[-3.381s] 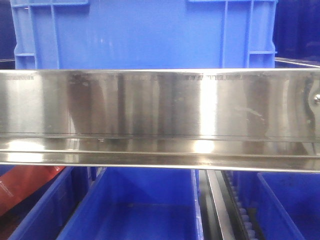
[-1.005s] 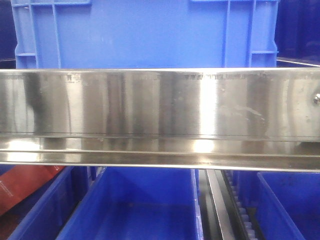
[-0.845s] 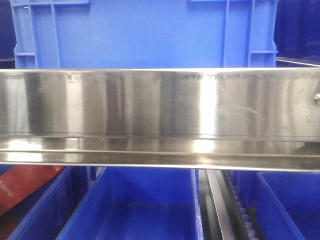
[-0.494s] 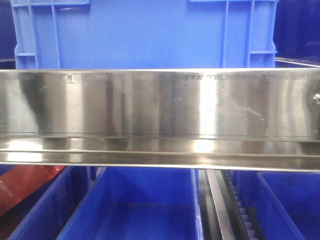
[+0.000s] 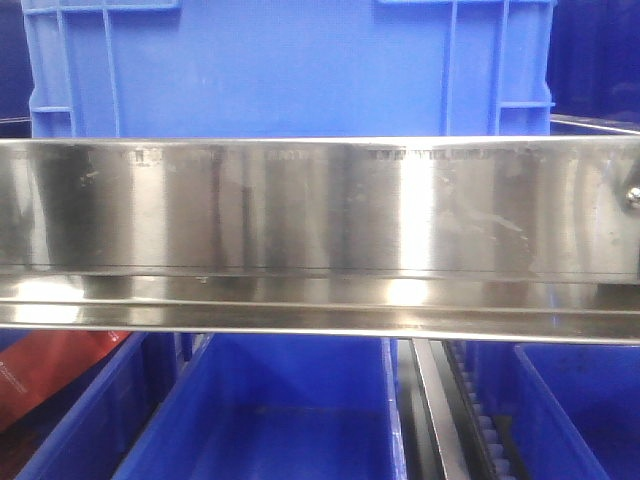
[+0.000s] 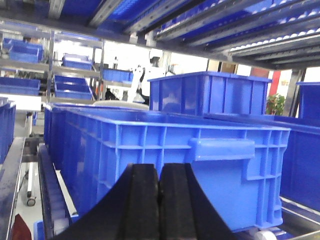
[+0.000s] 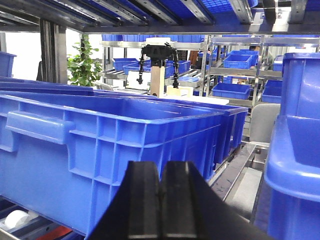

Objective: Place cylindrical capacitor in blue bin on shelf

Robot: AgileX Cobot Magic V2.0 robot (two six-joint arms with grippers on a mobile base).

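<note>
Two grippers are showing, one in each wrist view, and both are clenched with their black pads pressed together and nothing between them. Our left gripper (image 6: pixel 159 200) is sitting at six o'clock of its view, facing the long side of a blue bin (image 6: pixel 165 165) that fills the middle. Our right gripper (image 7: pixel 159 200) is likewise at six o'clock, facing the same blue bin (image 7: pixel 100 150), whose open rim is running from nine o'clock toward three o'clock.

From the front view we are looking at the shelf (image 5: pixel 320 210): its mirror-like steel rail is crossing the whole middle, with a small bolt head (image 5: pixel 632 196) at three o'clock. A tall blue crate (image 5: pixel 290 70) is standing behind the rail at twelve o'clock, and an open blue tray (image 5: pixel 290 410) is lying below it at six o'clock.

We are not seeing the cylindrical capacitor in any view, so we cannot say where it is. Our judgement is that we are at the searching or approach step, with neither gripper carrying anything. The next move is calling for finding the capacitor, opening one gripper and closing it on the small cylinder before reaching over a bin rim.

Compared with the earlier front pictures, only the dark reflections on the rail are shifting; bins and bolt are staying put.
</note>
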